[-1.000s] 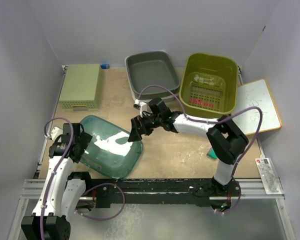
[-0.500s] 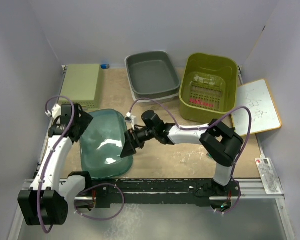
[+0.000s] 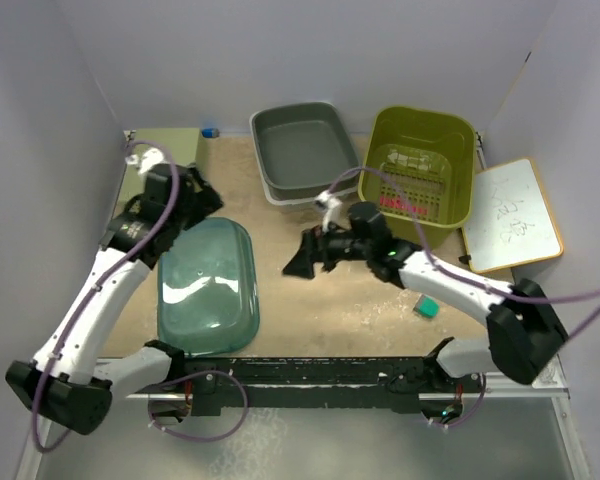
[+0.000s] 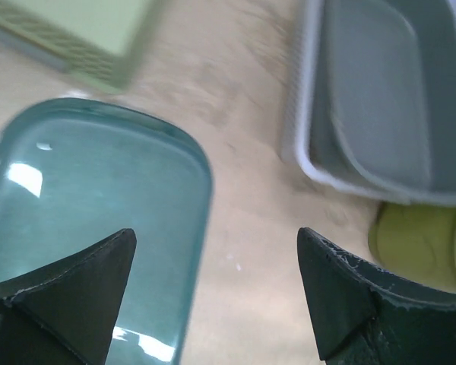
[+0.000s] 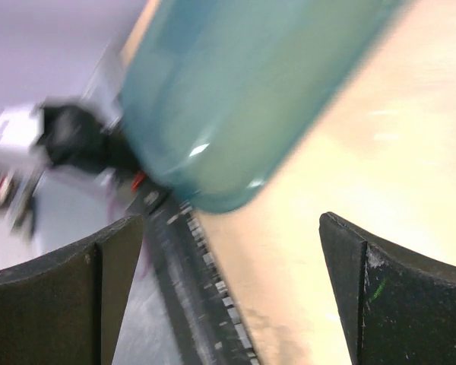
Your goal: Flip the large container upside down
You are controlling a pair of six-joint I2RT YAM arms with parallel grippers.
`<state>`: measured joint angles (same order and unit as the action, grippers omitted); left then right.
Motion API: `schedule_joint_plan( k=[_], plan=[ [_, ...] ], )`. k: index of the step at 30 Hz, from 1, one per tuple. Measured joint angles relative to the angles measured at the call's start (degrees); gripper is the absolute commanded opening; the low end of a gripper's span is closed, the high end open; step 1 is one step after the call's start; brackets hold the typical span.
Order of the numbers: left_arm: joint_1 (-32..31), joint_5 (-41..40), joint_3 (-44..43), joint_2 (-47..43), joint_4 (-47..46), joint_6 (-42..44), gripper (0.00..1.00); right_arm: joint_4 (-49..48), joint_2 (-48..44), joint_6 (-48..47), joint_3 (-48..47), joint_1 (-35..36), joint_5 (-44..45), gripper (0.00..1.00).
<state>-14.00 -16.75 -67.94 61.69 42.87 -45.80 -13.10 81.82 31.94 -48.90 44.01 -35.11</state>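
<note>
Now hovering with left tool (image 3: 200, 198) and right tool (image 3: 298, 262) both spread empty, seeing container (image 3: 208, 285) lying bottom-up at 8 o'clock on table (image 3: 340, 305); judging it light, stiff, slick plastic, best gripping at the rim.

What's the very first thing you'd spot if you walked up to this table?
The big see-through teal container, lying bottom-up at the front left of the table, catches the eye first. Both claws hang open beside it: the left claw at its far end, the right claw to its right. Behind them sits a bright green tub next to a grey tray.
</note>
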Motion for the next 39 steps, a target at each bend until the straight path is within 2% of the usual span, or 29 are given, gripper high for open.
schedule_joint_plan(
  k=[4, 6, 10, 13, 17, 22, 27, 30, 32, 39],
  plan=[
    [-19.6, -6.0, -2.5, 4.6, 0.0, -0.7, 0.83, 6.9, -8.8, -1.4, 3.2, -10.7, 13.0, 1.00],
    [-27.2, -7.7, -3.0, 9.0, -0.1, -1.4, 0.83, 11.1, -11.3, -2.2, 3.0, -12.3, 20.3, 1.00],
    [-35.1, -7.8, -2.9, 18.9, -2.3, -2.8, 0.83, 18.9, -17.3, -2.6, 2.9, -12.5, 32.9, 1.00],
    [-37.4, -7.2, -2.7, 24.8, -3.7, -3.4, 0.83, 21.7, -21.4, -2.4, 2.9, -12.6, 38.4, 1.00],
    [-37.3, -6.9, 0.2, 29.6, -5.2, -5.1, 0.83, 22.5, -26.2, -2.2, 3.7, -12.6, 43.3, 1.00],
    [-33.8, -6.1, 7.1, 28.9, -4.4, -7.2, 0.83, 24.3, -27.2, -2.2, 4.3, -12.6, 46.5, 1.00],
    [-26.1, -6.7, 14.0, 20.5, 0.2, -8.2, 0.83, 24.8, -26.4, -2.3, 4.3, -12.6, 46.6, 1.00],
    [-20.9, -9.6, 14.3, 14.3, 4.6, -8.2, 0.83, 24.6, -26.3, -2.3, 4.6, -12.6, 46.5, 1.00],
    [-19.5, -10.8, 13.9, 11.7, 6.3, -8.2, 0.82, 24.3, -26.3, -2.2, 5.1, -12.6, 46.3, 1.00],
    [-22.3, -8.0, 13.6, 13.7, 4.5, -8.1, 0.82, 23.7, -25.8, -1.7, 5.6, -12.6, 45.9, 1.00]
  ],
)
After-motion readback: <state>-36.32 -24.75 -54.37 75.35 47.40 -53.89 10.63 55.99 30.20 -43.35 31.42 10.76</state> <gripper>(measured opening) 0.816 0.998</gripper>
